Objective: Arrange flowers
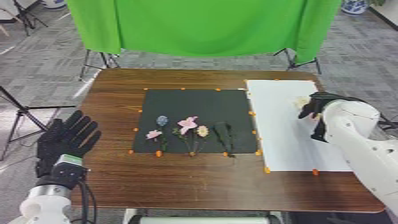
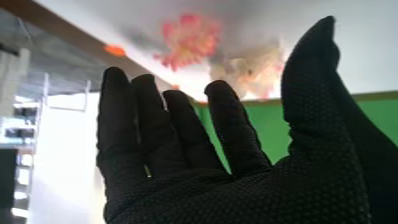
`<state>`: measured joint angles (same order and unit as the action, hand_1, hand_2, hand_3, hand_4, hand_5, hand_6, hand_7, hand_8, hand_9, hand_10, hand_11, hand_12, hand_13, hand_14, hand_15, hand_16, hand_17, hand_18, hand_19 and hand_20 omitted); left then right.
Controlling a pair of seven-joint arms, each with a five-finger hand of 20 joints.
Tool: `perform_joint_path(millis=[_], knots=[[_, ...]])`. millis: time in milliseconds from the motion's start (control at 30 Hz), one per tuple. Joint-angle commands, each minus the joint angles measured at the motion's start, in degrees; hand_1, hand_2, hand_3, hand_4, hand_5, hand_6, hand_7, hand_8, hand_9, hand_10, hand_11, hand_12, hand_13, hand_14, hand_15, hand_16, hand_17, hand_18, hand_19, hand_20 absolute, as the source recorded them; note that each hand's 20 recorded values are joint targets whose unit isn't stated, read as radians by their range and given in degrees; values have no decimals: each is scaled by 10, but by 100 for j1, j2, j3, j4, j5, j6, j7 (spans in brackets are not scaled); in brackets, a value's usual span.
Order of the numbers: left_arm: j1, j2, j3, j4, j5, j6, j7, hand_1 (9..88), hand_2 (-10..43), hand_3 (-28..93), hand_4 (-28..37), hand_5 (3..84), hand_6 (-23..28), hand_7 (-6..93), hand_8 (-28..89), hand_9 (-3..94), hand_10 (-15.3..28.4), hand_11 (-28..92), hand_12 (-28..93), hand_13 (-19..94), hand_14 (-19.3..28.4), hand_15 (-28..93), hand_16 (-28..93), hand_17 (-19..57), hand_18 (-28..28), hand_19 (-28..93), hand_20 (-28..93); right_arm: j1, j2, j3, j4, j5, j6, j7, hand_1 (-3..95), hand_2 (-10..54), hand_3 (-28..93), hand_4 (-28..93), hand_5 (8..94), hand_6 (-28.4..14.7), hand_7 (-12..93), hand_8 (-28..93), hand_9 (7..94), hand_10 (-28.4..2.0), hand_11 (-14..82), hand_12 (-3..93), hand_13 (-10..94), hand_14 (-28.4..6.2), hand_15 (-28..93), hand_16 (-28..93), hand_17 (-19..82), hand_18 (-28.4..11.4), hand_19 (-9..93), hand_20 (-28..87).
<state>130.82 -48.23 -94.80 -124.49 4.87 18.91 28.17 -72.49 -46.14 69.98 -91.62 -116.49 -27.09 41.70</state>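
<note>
Brown wooden table [image 1: 195, 185] has white rectangular sheet [image 1: 286, 145] right of black square mat [image 1: 187, 102] with pink flower [image 1: 187, 123], black-gloved left hand [image 1: 64, 142] barely open at left edge, black-gloved right hand [image 1: 326, 96] straight-fingered, spread, near pale petalled flower [image 1: 302, 101] on sheet.

head view: bright, even light; right wrist view: white glare (rather harsh); soft shadows

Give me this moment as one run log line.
Arranging | right hand open over white sheet, near pale flower | left hand barely open at table's left edge | more flowers on black mat
</note>
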Motion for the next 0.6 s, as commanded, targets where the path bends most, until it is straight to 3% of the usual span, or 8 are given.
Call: perform_joint_path(millis=[33, 167, 267, 367, 467, 533, 600], knots=[[111, -45, -53, -1, -36, 46, 5, 309, 155, 716, -283, 460, 99, 178, -95, 402, 163, 275, 137, 296, 168, 492, -67, -62, 169, 422, 106, -204, 1, 251, -7, 271, -427, 425, 320, 34, 819, -274, 359, -83, 124, -113, 310, -209, 97, 129, 272, -198, 298, 118, 202, -244, 571, 166], [115, -39, -59, -11, -41, 54, 18, 309, 155, 716, -283, 460, 99, 178, -95, 403, 163, 276, 137, 296, 168, 493, -66, -62, 169, 422, 106, -369, -3, 296, 30, 270, -233, 273, 359, 40, 826, -277, 388, -81, 150, -128, 353, -202, 125, 124, 326, -191, 331, 106, 244, -243, 606, 150], [76, -65, -18, 6, -7, 54, -37, 309, 155, 716, -283, 460, 98, 179, -95, 403, 163, 275, 137, 297, 168, 493, -67, -62, 169, 423, 107, -465, -32, 258, 67, 243, 19, 84, 412, 31, 810, -281, 467, -55, 191, -145, 491, -164, 183, 139, 471, -154, 393, 112, 305, -212, 661, 149], [9, -110, 61, 38, -43, 13, -109, 310, 155, 715, -283, 460, 99, 178, -95, 403, 163, 276, 137, 297, 168, 494, -67, -62, 169, 423, 107, -497, -109, 217, 87, 304, -61, 127, 466, -36, 755, -282, 540, -24, 235, -152, 612, -122, 231, 167, 625, -103, 461, 157, 330, -198, 717, 172], [12, -126, 86, 44, -38, -36, -119, 309, 156, 715, -283, 460, 100, 178, -95, 403, 163, 276, 137, 296, 168, 495, -67, -62, 170, 425, 108, -583, -148, 191, 68, 275, -81, 163, 519, -82, 696, -283, 569, -15, 300, -87, 680, -107, 210, 276, 657, -83, 474, 243, 342, -196, 739, 203], [53, -127, 54, 31, -33, -20, -111, 309, 156, 715, -283, 460, 99, 177, -95, 403, 163, 276, 137, 297, 168, 494, -68, -62, 169, 425, 108, -621, -154, 173, 53, 256, -86, 120, 560, -93, 655, -283, 575, -14, 376, -50, 727, -90, 164, 391, 669, -64, 470, 308, 349, -193, 749, 227], [98, -134, -6, 17, -11, -15, -108, 309, 156, 714, -283, 460, 99, 177, -95, 402, 163, 276, 137, 297, 168, 495, -68, -62, 169, 425, 108, -679, -162, 192, -8, 186, -95, 18, 585, -95, 650, -283, 573, -9, 459, -36, 738, -86, 178, 452, 678, -51, 463, 350, 352, -193, 756, 243]])
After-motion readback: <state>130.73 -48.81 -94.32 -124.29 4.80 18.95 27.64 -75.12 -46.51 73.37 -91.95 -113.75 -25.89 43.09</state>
